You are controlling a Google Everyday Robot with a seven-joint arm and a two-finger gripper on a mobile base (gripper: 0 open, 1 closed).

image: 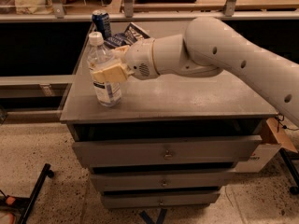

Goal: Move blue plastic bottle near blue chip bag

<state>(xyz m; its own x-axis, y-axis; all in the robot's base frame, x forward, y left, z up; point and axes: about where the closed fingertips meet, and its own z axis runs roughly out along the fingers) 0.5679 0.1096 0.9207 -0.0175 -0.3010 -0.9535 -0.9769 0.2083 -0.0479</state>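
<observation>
The blue plastic bottle (104,85) is clear with a white cap and a white-and-blue label. It is upright at the front left of the grey cabinet top (187,99). My gripper (106,68) is shut on the bottle's middle, reaching in from the right. The blue chip bag (125,35) lies crumpled at the back of the top, partly hidden behind my wrist. A dark blue soda can (101,24) stands at the back left corner.
The cabinet has drawers (166,152) below its top. A railing and shelf (140,16) run behind it. A black stand leg (35,195) lies on the speckled floor at lower left. A cardboard box (275,139) sits at the right.
</observation>
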